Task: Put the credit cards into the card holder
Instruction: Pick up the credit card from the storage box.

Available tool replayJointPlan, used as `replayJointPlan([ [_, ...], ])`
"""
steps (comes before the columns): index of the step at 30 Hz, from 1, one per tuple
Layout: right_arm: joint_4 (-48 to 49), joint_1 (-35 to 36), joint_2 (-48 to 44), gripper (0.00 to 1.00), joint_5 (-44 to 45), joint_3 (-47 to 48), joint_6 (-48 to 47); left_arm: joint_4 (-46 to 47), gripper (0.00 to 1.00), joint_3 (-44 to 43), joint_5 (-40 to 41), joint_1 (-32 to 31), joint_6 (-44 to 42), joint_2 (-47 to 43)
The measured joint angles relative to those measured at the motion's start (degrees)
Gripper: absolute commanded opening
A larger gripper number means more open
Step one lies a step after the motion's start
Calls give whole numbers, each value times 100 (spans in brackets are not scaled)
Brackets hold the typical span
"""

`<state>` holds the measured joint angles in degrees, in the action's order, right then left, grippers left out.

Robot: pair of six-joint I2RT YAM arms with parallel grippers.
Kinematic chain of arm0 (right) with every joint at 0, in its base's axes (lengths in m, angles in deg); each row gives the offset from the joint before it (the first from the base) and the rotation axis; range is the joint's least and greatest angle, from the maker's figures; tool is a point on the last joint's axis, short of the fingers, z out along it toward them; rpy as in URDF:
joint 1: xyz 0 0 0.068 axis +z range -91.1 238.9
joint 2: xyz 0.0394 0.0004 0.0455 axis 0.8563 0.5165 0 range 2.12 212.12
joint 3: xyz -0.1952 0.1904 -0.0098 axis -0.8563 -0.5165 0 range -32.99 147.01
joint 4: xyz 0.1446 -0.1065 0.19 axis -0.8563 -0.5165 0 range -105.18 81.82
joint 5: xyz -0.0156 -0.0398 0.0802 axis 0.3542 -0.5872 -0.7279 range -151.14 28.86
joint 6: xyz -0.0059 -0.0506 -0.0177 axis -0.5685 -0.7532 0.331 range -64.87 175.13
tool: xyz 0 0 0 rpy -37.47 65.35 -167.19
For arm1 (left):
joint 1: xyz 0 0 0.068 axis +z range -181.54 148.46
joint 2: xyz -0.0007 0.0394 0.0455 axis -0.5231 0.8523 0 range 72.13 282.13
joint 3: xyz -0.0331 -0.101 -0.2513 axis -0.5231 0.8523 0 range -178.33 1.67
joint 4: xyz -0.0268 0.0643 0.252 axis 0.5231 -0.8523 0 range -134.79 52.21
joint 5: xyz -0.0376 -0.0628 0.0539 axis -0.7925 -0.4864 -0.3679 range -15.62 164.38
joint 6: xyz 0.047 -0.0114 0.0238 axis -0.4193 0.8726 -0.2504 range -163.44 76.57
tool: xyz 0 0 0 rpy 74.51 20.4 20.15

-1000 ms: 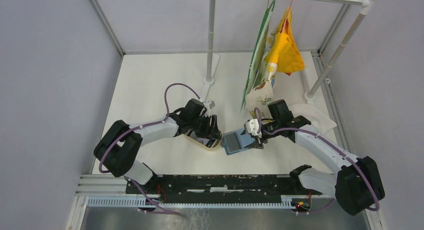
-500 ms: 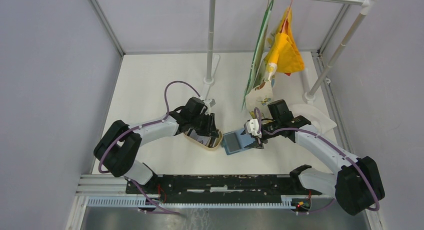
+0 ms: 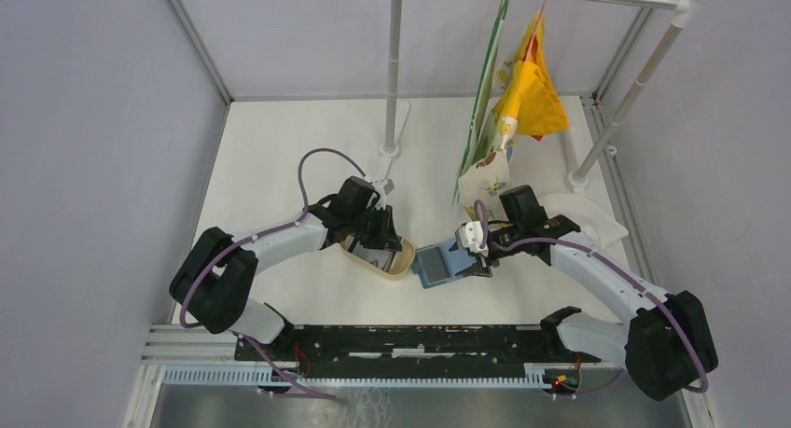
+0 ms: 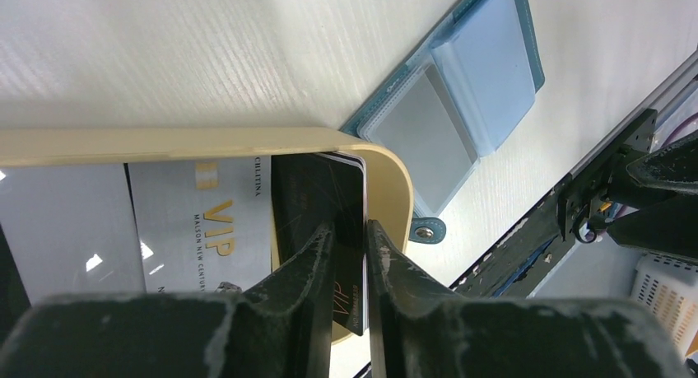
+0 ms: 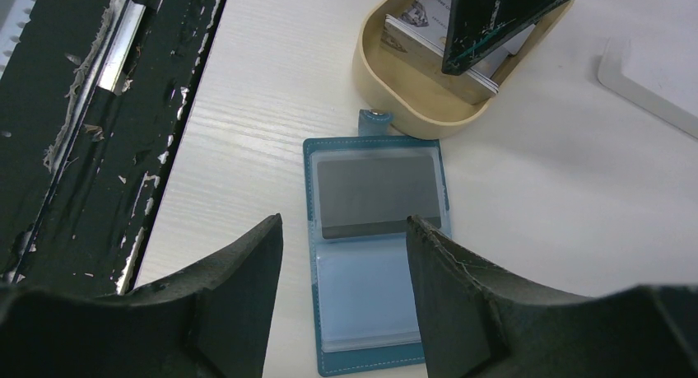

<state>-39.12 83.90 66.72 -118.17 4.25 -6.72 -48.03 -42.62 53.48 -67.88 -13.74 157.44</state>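
Left wrist: left claw [image 4: 350,230] pinches 1 dark card [image 4: 317,189] in tray [image 4: 397,184]; right claw [image 5: 342,223] spread over card holder [image 5: 374,263].

Left tool [image 4: 350,230] fingers [image 4: 304,287] mask the near end of the dark card [image 4: 317,189], grip undeterminable; the tray [image 4: 206,139] runs off the left frame edge.
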Motion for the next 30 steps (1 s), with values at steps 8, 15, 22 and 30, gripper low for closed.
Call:
replayJointPlan([
  [8, 0, 0, 0, 62, -26, 0, -2, -122, 21, 0, 149, 103, 0, -129],
  [15, -2, 0, 0, 63, -50, 0, -4, -197, 24, 4, 225, 173, 0, -170],
  [22, -2, 0, 0, 63, -81, 2, -4, -424, 30, 162, 542, 260, -26, -157],
  [30, -2, 0, 0, 63, -83, 0, -11, -304, 32, 247, 407, 289, -61, -61],
])
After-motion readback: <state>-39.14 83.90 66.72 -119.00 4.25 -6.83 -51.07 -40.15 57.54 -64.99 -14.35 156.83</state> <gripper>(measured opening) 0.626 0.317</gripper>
